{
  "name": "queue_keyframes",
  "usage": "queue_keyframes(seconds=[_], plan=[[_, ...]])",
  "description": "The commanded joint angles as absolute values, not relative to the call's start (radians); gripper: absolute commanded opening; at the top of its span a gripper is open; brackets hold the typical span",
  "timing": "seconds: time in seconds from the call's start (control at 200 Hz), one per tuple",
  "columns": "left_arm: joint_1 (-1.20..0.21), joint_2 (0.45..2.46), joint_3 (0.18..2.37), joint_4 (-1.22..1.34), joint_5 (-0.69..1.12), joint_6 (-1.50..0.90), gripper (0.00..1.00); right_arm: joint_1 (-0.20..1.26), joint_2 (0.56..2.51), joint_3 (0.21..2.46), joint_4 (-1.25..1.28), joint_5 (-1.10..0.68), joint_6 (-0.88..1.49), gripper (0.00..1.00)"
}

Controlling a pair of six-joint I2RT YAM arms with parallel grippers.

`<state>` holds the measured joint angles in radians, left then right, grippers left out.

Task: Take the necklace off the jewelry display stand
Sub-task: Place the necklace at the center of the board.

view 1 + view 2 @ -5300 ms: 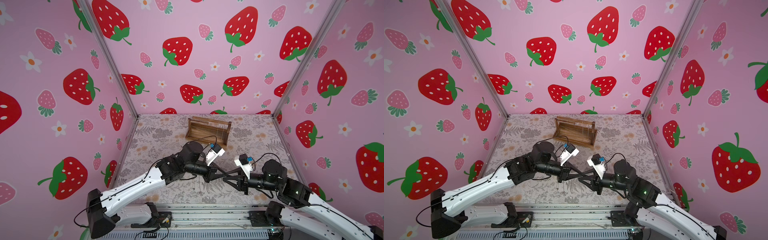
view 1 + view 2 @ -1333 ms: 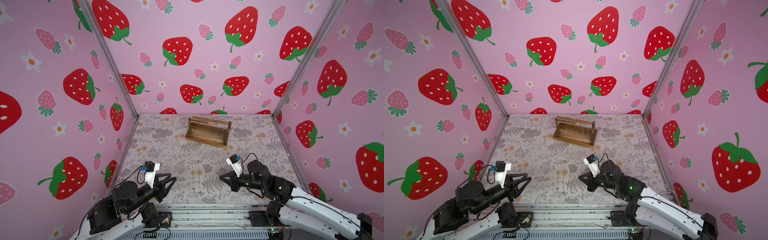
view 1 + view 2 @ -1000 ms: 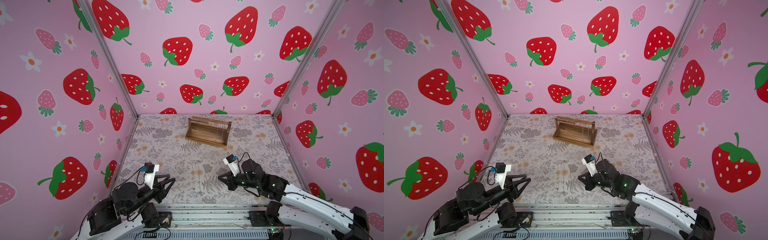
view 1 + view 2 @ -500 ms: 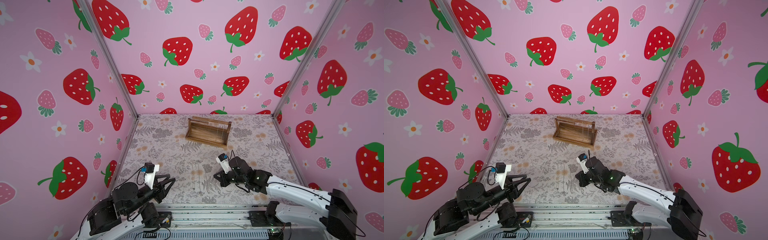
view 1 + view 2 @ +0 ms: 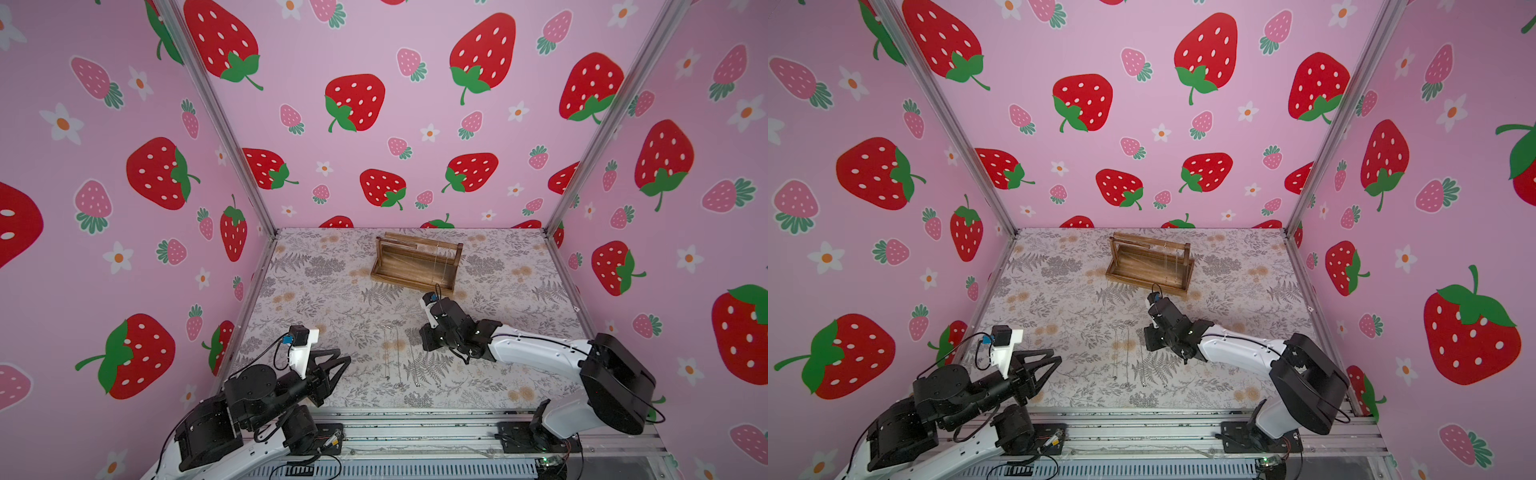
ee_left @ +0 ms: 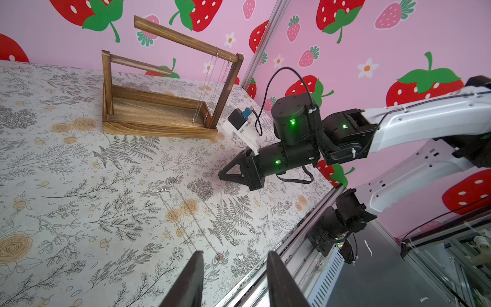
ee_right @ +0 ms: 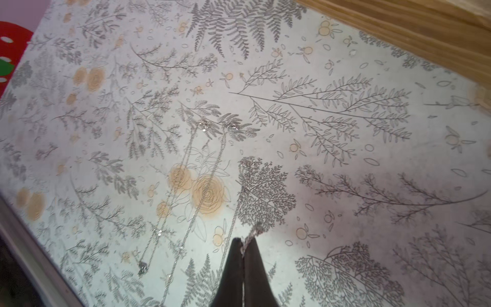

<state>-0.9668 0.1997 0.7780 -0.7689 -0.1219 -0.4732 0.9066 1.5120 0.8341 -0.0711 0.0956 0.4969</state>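
The jewelry display stand (image 5: 415,266) (image 5: 1150,266), a brown wooden frame with a tray base, stands at the back of the mat. Two thin chains (image 6: 210,87) hang from its top bar near one end post. In the right wrist view my right gripper (image 7: 243,243) is shut on a silver necklace (image 7: 240,186), pinched at its tips; the rest of that chain lies on the mat. In both top views the right gripper (image 5: 424,338) (image 5: 1148,338) points down in front of the stand. My left gripper (image 5: 345,361) (image 6: 235,265) is open and holds nothing, near the front left.
Three more chains (image 5: 388,353) (image 7: 186,186) lie stretched on the floral mat beside the held one. Pink strawberry walls close three sides. A metal rail (image 5: 415,419) runs along the front edge, and the stand's wooden base (image 7: 425,34) is close beyond the right gripper.
The right arm has reached from the front right toward the middle of the mat and nearer the stand, jaws now shut. The left arm has moved back to the front left and its gripper has opened.
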Motion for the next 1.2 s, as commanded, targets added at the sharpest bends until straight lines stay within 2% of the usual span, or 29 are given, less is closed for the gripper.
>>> queue_keyframes(seconds=[0.0, 0.52, 1.196], plan=[[-0.97, 0.194, 0.786, -0.775, -0.115, -0.468, 0.4, 0.892, 1.544, 0.862, -0.071, 0.184, 0.499, 0.0], [-0.97, 0.205, 0.778, -0.763, -0.11, -0.465, 0.42, 0.858, 1.618, 0.894, -0.105, 0.34, 0.517, 0.0], [-0.97, 0.207, 0.779, -0.762, -0.101, -0.466, 0.42, 0.827, 1.727, 0.938, -0.071, 0.259, 0.545, 0.0]])
